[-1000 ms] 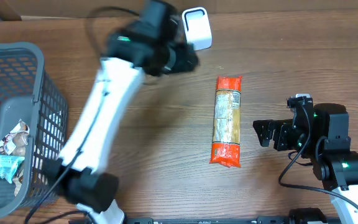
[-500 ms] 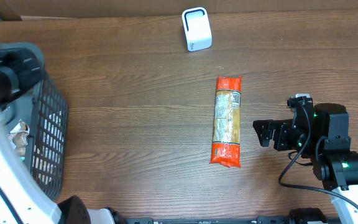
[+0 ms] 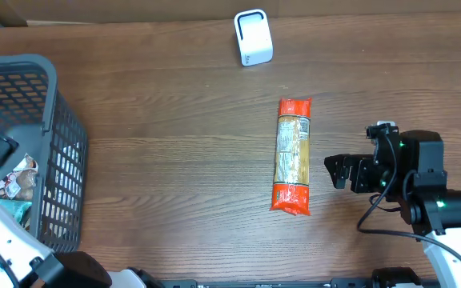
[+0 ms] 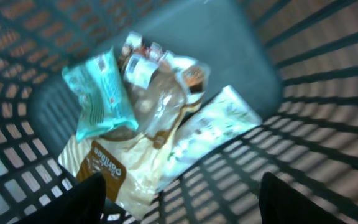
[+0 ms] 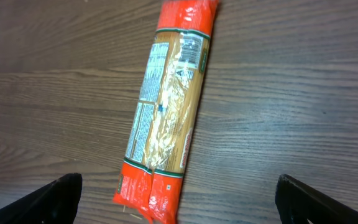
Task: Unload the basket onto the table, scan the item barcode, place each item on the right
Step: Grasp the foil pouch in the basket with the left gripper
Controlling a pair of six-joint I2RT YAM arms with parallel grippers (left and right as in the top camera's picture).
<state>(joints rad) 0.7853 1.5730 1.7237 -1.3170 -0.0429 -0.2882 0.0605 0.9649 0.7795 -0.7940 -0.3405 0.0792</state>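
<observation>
The left claw hangs over the grey basket at the far left of the surface, its two fingers spread wide with nothing between them. Below it, on the basket floor, lie a teal packet, a clear bag and some pale pouches, all heaped together and none of them gripped.

Further along, at the back edge, stands the small white scanner, upright, with nothing held in front of it.

Right of the middle lies the pasta pack, flat on the wood, well apart from the scanner and near the right claw. That claw is also fully open and empty, its tips pointing at the pack from just beside it without touching.

As I read it, no scan is under way: neither claw holds anything. An item has yet to be picked up, carried to the scanner and turned so that its code faces it. Whether the pack on the surface has had its turn, I cannot tell.

The pack is long and narrow, orange-red at both ends, with a clear middle showing pale yellow strands. A white printed label panel faces up along one side. I can make out a barcode on the pack, facing up near its far end.
</observation>
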